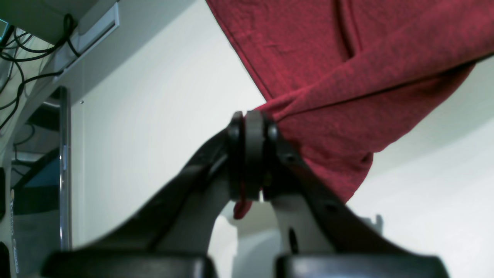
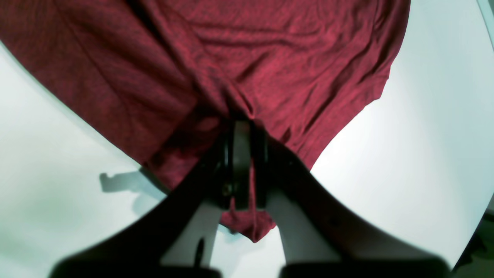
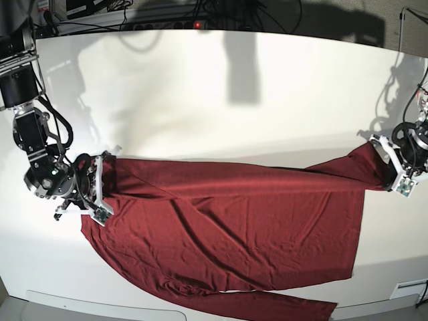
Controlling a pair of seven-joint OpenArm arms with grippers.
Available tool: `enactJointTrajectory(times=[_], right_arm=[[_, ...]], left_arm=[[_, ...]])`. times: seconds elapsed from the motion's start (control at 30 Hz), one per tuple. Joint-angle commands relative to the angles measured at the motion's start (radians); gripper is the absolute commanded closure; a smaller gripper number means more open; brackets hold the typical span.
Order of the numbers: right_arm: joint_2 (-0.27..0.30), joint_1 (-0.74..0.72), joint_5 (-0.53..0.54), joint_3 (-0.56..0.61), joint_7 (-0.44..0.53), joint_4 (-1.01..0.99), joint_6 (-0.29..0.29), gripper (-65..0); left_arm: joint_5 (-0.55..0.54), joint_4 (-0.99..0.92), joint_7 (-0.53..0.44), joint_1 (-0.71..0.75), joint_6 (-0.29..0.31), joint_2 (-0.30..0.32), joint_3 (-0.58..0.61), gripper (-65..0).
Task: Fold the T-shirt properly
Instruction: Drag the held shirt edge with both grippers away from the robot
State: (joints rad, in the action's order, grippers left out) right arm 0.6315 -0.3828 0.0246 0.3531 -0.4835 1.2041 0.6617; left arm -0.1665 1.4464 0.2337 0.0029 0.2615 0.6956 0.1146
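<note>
The right gripper (image 3: 100, 189), at the left of the base view, has its jaws closed on one corner of the T-shirt (image 3: 227, 227). The shirt spreads out from these jaws across the white surface (image 3: 221, 100), pulled taut along its upper edge to the far end. There the left gripper (image 3: 394, 167) has its jaws clamped on the opposite corner. To fold well, lift both corners together, keep the edge tight, and lay it evenly. Both arms reach low and outward, jaws pointing inward toward the cloth.
</note>
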Motion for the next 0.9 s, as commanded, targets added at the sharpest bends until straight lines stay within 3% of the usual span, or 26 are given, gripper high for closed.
enactJointTrajectory(times=[0.0, 0.2, 0.37, 0.53, 0.63, 0.87], right_arm=[[0.013, -0.034, -0.021, -0.011, 0.014, 0.013, -0.034, 0.0], [0.011, -0.072, -0.034, -0.011, 0.016, 0.009, -0.052, 0.0], [-0.007, -0.117, -0.087, -0.011, 0.064, -0.082, -0.057, 0.0], [-0.061, -0.161, -0.113, -0.011, 0.088, -0.179, -0.057, 0.0], [-0.092, -0.169, -0.18, -0.011, 0.106, -0.206, -0.057, 0.0], [-0.116, -0.169, -0.185, -0.011, 0.101, -0.216, -0.058, 0.0]], left_arm=[[-0.003, 0.013, -0.035, -0.017, -0.015, 0.022, -0.011, 0.0], [-0.02, 0.013, -0.052, -0.017, 0.05, 0.022, -0.009, 0.0], [-0.02, 0.011, -0.057, -0.017, 0.053, 0.022, -0.009, 0.0], [-0.043, -0.008, -0.076, -0.02, 0.058, 0.017, -0.009, 0.0], [-0.044, -0.05, -0.091, -0.027, 0.062, 0.005, -0.009, 0.0], [-0.046, -0.162, -0.121, -0.07, 0.093, -0.023, -0.009, 0.0]])
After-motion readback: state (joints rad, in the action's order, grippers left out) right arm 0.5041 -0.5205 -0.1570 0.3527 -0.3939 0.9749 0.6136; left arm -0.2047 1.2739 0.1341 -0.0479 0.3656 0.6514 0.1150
